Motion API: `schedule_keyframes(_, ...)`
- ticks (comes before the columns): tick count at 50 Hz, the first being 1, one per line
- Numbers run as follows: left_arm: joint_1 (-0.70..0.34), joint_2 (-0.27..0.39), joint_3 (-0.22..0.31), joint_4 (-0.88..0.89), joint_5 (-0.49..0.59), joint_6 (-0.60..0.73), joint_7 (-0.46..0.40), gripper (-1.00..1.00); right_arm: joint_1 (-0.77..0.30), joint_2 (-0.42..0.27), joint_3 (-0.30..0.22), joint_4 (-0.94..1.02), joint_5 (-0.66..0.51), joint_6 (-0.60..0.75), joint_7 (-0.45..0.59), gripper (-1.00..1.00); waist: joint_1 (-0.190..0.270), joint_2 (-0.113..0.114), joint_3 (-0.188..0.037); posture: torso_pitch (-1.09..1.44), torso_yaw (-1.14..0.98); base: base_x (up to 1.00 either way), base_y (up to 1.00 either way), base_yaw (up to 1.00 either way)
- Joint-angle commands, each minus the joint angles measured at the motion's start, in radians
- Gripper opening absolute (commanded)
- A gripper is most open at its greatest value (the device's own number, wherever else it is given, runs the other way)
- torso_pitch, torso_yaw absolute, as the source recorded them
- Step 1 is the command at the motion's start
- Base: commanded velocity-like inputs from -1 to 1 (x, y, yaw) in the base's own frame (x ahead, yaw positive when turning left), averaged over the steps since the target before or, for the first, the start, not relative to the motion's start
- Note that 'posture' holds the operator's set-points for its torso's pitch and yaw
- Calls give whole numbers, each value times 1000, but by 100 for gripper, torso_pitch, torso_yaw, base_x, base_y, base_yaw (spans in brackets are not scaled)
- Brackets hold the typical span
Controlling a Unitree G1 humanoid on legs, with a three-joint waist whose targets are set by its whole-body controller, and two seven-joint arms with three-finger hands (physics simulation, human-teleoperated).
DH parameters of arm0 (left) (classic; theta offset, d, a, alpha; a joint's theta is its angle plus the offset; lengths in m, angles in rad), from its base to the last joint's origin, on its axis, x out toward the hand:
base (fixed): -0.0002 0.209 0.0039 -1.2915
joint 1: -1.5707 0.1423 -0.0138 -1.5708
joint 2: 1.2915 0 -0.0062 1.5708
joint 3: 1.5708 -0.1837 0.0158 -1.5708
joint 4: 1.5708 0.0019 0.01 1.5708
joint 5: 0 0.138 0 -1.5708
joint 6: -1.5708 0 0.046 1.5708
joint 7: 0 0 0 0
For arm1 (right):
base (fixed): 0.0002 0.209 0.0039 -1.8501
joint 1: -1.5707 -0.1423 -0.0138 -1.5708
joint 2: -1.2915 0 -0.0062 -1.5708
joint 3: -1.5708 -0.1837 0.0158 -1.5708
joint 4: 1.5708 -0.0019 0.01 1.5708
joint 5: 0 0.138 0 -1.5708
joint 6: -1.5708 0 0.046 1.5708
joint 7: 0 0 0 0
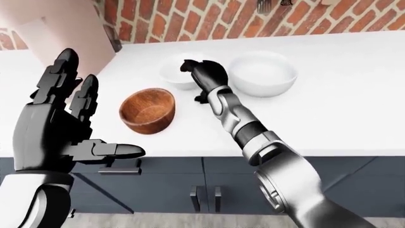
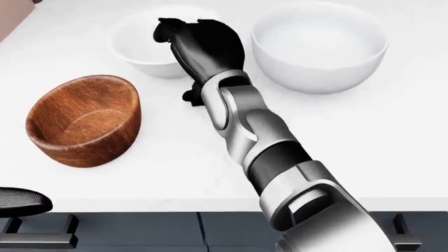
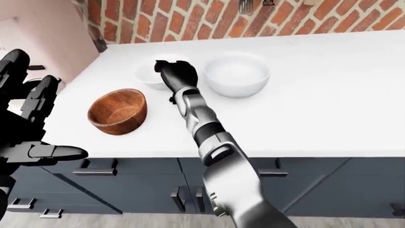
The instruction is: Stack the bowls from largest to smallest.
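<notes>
Three bowls stand on the white counter [image 2: 364, 136]. In the head view a brown wooden bowl [image 2: 82, 122] is at the left, a smaller white bowl [image 2: 140, 44] at the top left and a larger white bowl [image 2: 319, 44] at the top right. My right hand [image 2: 180, 59] reaches between the white bowls. Its curled fingers [image 2: 168, 29] hook over the smaller white bowl's right rim, and its thumb hangs outside, apart from the wall. The hand hides that rim. My left hand [image 1: 95, 118] is raised, open and empty, to the left of the counter.
The counter's near edge [image 2: 140, 207] runs along the bottom of the head view, with dark drawers and handles [image 1: 120, 170] below. A brick wall [image 1: 316, 19] backs the counter. A pink wall [image 1: 57, 33] stands at its left end.
</notes>
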Motion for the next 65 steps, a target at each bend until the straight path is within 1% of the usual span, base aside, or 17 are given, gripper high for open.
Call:
schedule_keyframes(1,-15,12,10,-17,4,-32,1,100,-40,-5,-4,-37,-6,0,-24,5,0,6,-24,0,0,0,0,0)
schedule_keyframes(5,-11,11,12,-18,3,-35,-1,100,-42,-5,-3,-37,-15,5,-37,-2,0,6,-24,0,0,0,0,0)
schedule_keyframes(9,-6,10,20,-18,-5,-37,-3,100,-39,-3,4,-27,-36,7,-62,-15,0,6,-24,0,0,0,0,0)
schedule_keyframes(18,4,11,28,-19,-11,-43,-8,100,-39,2,2,-24,-47,2,-79,-29,2,6,-27,0,0,0,0,0)
schedule_keyframes(30,3,10,20,-27,-14,-38,2,100,-62,0,-3,-52,-53,4,-72,-51,3,5,-28,0,0,0,0,0)
schedule_keyframes(31,2,10,20,-26,-13,-38,1,100,-69,-3,-2,-59,-54,5,-68,-56,3,5,-27,0,0,0,0,0)
schedule_keyframes(32,2,10,19,-25,-13,-38,1,100,-76,-6,-6,-65,-51,4,-66,-66,3,5,-27,0,0,0,0,0)
schedule_keyframes(33,2,10,19,-25,-12,-38,1,100,-78,-7,-6,-68,-50,5,-64,-69,3,4,-27,0,0,0,0,0)
schedule_keyframes(34,2,10,20,-25,-13,-38,1,100,-83,-8,-12,-74,-42,4,-60,-89,3,4,-27,0,0,0,0,0)
schedule_keyframes(36,0,10,22,-27,-15,-35,1,100,-88,-9,-10,-92,-41,7,-56,-100,3,4,-25,0,0,0,0,0)
schedule_keyframes(43,-6,14,23,-26,-20,-31,5,100,-101,-10,-8,-134,-39,12,-28,-100,2,3,-23,0,0,0,0,0)
schedule_keyframes(47,-9,18,28,-24,-28,-29,9,100,-107,-14,-14,-209,-29,25,32,-100,1,2,-22,0,0,0,0,0)
schedule_keyframes(52,-15,26,34,-27,-43,-23,19,100,-99,-28,-22,-354,-20,56,147,-100,1,0,-17,0,0,0,0,0)
schedule_keyframes(55,-17,30,38,-29,-52,-21,25,100,-89,-43,-46,-496,16,105,288,-100,1,-2,-13,0,0,0,0,0)
schedule_keyframes(59,-22,38,49,-36,-73,-10,38,100,-78,-73,-55,-696,40,184,478,-100,1,-7,-9,0,0,0,0,0)
schedule_keyframes(64,-19,48,54,-34,-88,-14,47,100,-65,-130,-74,-834,51,236,641,-100,-1,-9,-4,0,0,0,0,0)
schedule_keyframes(65,-19,49,55,-33,-91,-15,49,100,-62,-137,-76,-847,53,242,658,-100,-1,-10,-3,0,0,0,0,0)
